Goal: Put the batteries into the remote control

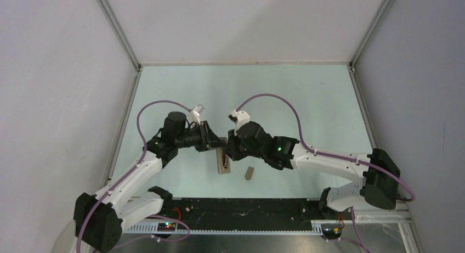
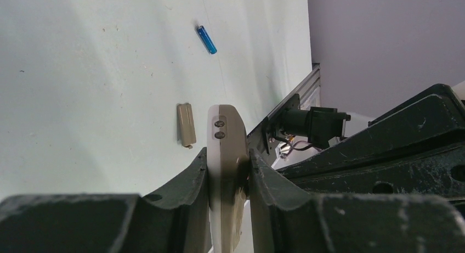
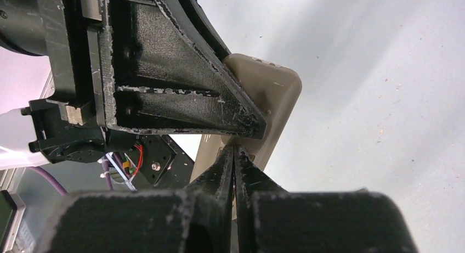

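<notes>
My left gripper [image 2: 227, 154] is shut on the remote control [image 2: 226, 127], holding it edgewise above the table with the white face to one side and the beige-grey back to the other. In the top view the remote control [image 1: 222, 161] hangs between the two grippers at mid-table. My right gripper [image 3: 234, 150] is shut with nothing showing between its jaws, and its tips rest against the remote's beige back [image 3: 279, 94], just under a left finger [image 3: 181, 66]. A bright blue battery [image 2: 207, 39] lies alone on the table beyond the remote.
A small flat beige-grey cover piece [image 1: 250, 172] lies on the table right of the remote, also seen as the cover piece [image 2: 186, 123] in the left wrist view. Both arms [image 1: 329, 162] crowd the table's middle. The black rail [image 1: 247, 206] runs along the near edge.
</notes>
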